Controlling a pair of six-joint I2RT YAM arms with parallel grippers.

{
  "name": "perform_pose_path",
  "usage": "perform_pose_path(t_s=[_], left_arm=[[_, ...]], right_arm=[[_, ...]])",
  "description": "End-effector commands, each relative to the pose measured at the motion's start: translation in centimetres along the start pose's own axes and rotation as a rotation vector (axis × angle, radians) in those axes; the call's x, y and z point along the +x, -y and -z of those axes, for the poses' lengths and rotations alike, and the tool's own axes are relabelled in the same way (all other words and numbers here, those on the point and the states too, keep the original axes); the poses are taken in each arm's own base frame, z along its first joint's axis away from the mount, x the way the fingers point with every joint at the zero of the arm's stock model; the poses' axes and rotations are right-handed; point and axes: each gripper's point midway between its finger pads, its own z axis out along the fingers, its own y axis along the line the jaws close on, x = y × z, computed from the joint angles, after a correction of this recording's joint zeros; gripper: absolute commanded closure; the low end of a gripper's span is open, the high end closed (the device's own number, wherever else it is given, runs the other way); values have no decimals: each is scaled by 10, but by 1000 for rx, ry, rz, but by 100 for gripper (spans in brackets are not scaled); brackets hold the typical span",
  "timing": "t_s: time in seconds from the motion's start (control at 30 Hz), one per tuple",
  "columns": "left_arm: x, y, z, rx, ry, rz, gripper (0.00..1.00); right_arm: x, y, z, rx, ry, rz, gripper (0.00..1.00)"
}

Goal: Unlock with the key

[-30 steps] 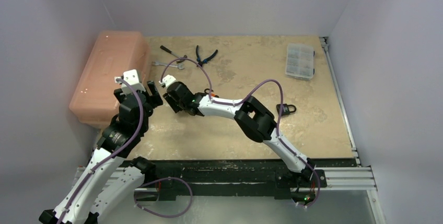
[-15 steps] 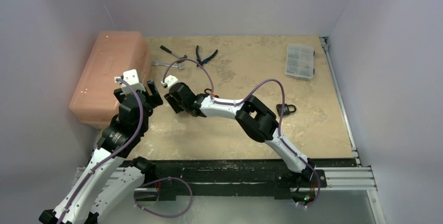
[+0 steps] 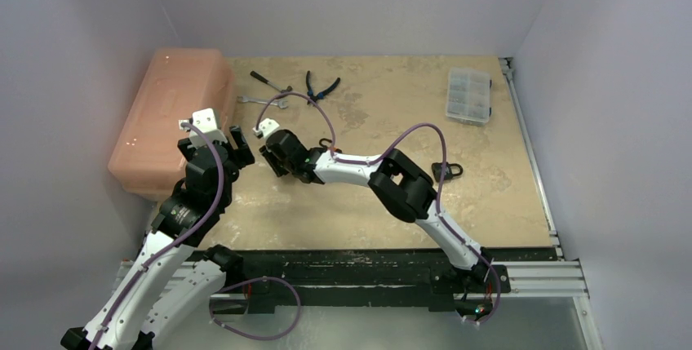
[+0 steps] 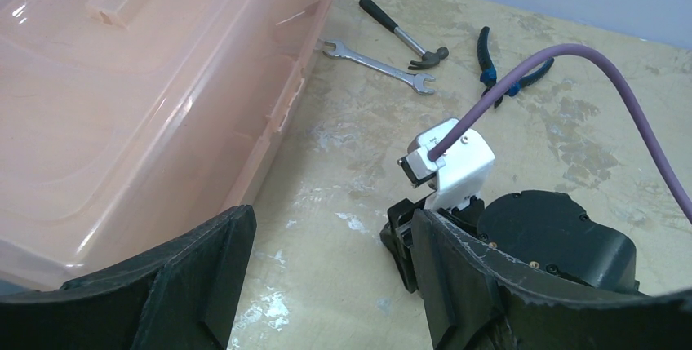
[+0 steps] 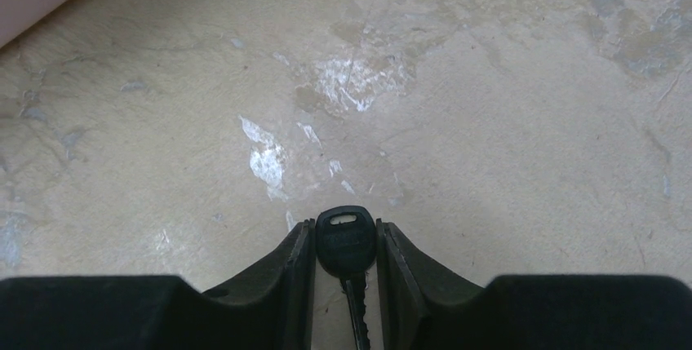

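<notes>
Toward the left side of the counter (image 3: 506,195), near the pink box (image 3: 167,113), the right claw (image 5: 345,232) is pinched on the black head of the key (image 5: 345,245), whose blade runs back between the fingers. The left claw (image 4: 330,232) hovers just beside it, spread wide. The padlock (image 3: 447,171) lies well apart, toward the right edge.

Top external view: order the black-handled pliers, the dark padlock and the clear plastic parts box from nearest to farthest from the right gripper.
1. Black-handled pliers, behind the right gripper, toward the back.
2. Dark padlock, off to its right.
3. Clear plastic parts box, back right corner.
</notes>
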Motion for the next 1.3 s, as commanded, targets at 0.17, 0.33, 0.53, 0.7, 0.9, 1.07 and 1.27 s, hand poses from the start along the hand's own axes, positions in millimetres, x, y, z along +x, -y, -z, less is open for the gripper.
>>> perform_pose_path(t_s=[0.17,0.33,0.53,0.7,0.9,1.07,1.27], left_arm=[[-3,3,-2,16,14,-3,25],[-2,8,-1,45,13,-1,25],[6,37,4,219,-28,-25,25],[17,74,17,422,-131,-18,28],[-1,119,53,696,-185,67,29],[-19,143,74,839,-224,121,32],[-28,170,96,1008,-293,154,39]], right_arm=[[4,-3,54,-76,-26,-30,83],[-25,-2,94,-101,63,-79,84],[-38,4,139,-123,133,-118,85],[-49,13,187,-142,224,-134,85],[-62,24,242,-156,337,-152,85],[-80,32,291,-180,454,-169,84],[-93,36,333,-213,549,-167,83]])
